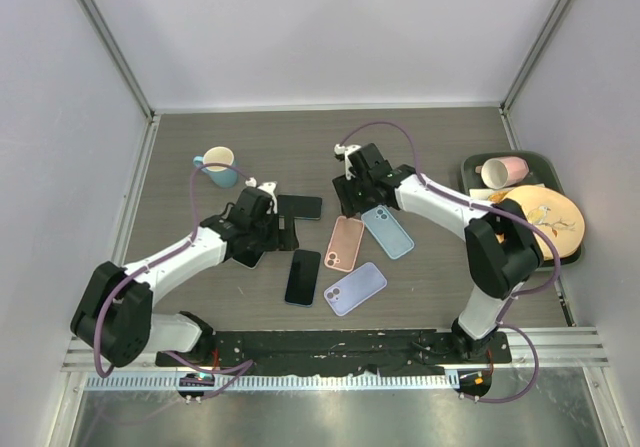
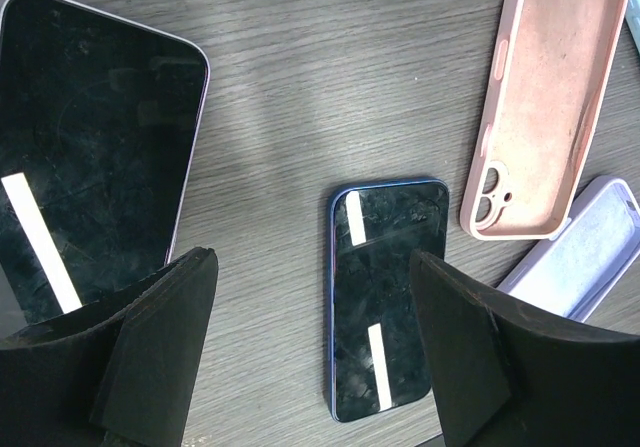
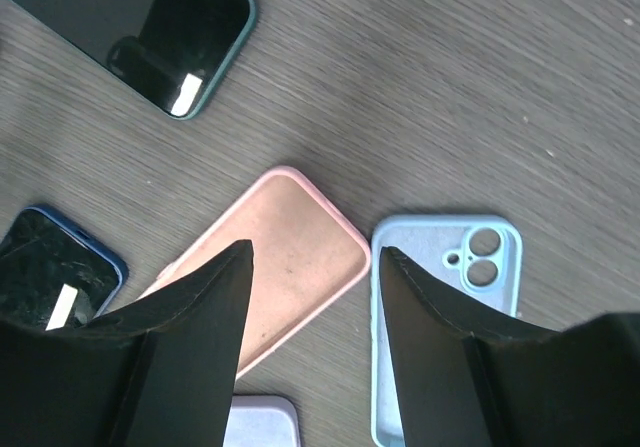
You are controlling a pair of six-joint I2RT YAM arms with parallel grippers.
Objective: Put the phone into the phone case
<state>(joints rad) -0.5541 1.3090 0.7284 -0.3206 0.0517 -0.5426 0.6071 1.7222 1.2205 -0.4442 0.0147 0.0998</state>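
At the near side of the table (image 1: 250, 137), just ahead of your arm bases, the lavender case (image 1: 354, 288) lies hollow side up; the blue-edged phone (image 1: 303, 277) lies just beside it on its left, screen up; a little farther in, the pink case (image 1: 346, 243) and the light blue case (image 1: 387, 231) lie side by side, both hollow side up; your left gripper (image 2: 312, 267) hangs over the table to the left of these, its fingers (image 2: 160, 357) spread wide with nothing between them; in its wrist view the blue-edged phone lies on the wood below the gap, and a lavender-edged phone (image 2: 100, 147) lies screen up, partly behind one finger; your right gripper (image 3: 315, 252) hovers above the far ends of the pink and light blue cases, jaws apart and holding nothing, the pink case showing in the gap; just beyond the left gripper the dark teal phone (image 1: 300, 207) lies screen up; every phone rests on bare wood, outside the cases; farther back on the left stands a blue mug (image 1: 216, 165); at the far right a dark tray (image 1: 468, 167) holds a pink cup (image 1: 503, 171) and a yellow plate (image 1: 545, 222).
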